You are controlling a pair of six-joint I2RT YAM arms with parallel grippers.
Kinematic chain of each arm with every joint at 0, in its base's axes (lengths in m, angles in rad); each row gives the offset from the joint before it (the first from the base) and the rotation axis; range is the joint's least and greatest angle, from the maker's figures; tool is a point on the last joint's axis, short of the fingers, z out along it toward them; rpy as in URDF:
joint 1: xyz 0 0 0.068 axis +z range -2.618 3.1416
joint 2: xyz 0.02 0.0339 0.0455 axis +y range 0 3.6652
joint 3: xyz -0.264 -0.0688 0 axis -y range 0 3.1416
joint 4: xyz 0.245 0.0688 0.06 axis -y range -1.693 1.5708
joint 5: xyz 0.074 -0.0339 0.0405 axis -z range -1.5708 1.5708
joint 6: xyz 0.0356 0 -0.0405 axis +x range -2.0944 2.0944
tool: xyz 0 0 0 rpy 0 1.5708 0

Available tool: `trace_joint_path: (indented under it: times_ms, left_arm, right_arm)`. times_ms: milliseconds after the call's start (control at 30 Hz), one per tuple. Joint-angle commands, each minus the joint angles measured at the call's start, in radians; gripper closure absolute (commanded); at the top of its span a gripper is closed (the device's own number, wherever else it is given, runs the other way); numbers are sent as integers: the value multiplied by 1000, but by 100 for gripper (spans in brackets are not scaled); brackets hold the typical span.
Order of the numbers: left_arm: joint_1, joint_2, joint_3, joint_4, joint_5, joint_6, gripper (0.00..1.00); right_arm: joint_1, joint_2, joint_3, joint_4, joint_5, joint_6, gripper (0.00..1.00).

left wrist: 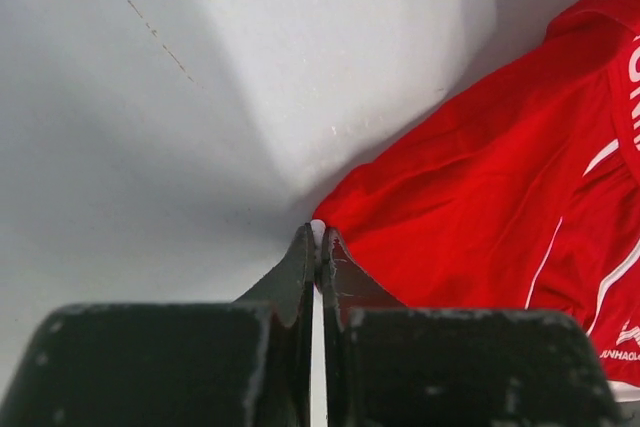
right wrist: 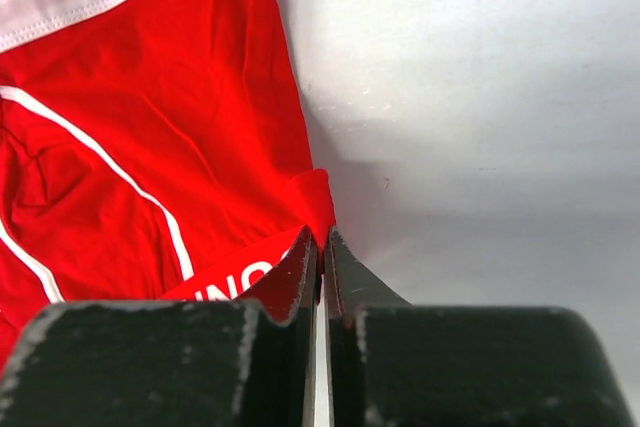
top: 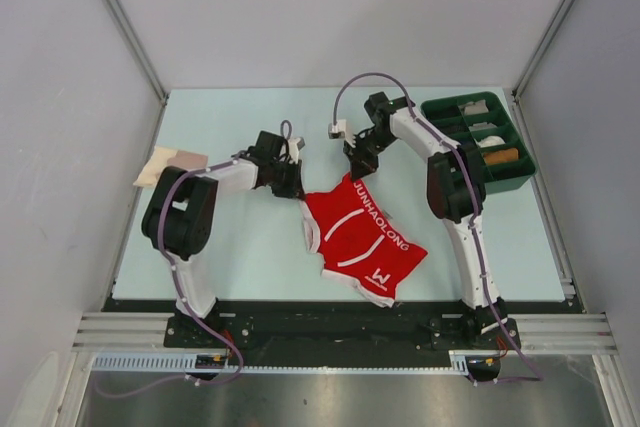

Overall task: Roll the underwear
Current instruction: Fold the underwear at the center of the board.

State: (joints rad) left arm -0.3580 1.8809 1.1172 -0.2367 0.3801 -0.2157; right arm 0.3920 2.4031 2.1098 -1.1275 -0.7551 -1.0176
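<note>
The red underwear (top: pixel 362 237) with white trim and white lettering on its waistband lies spread near the middle of the table. My left gripper (top: pixel 298 190) is shut on the garment's left corner; in the left wrist view the fingertips pinch a white edge of the underwear (left wrist: pixel 480 187) at the gripper (left wrist: pixel 320 232). My right gripper (top: pixel 355 169) is shut on the top corner at the waistband; in the right wrist view the red fabric (right wrist: pixel 150 147) folds up between the closed tips of the gripper (right wrist: pixel 322 237).
A green compartment tray (top: pixel 505 172) with small items stands at the back right. A beige-and-pink folded cloth (top: pixel 168 163) lies at the left edge by the wall. White walls enclose the table.
</note>
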Motion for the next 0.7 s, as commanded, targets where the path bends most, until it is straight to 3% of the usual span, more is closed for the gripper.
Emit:
trace_joint_path:
  times_ms: [0,367,667]
  left_arm:
    - [16,1,79,-72,3,67,100]
    - [40,-3,329,-101,-73,213,100]
    - [30,-72,346,-38,-90,329,100]
  right_arm:
    - [-19,4,58,30,-27,62,100]
    - [-117,-77,17,316,-88,316,100]
    - [-179,-231,-171,561,-210,453,100]
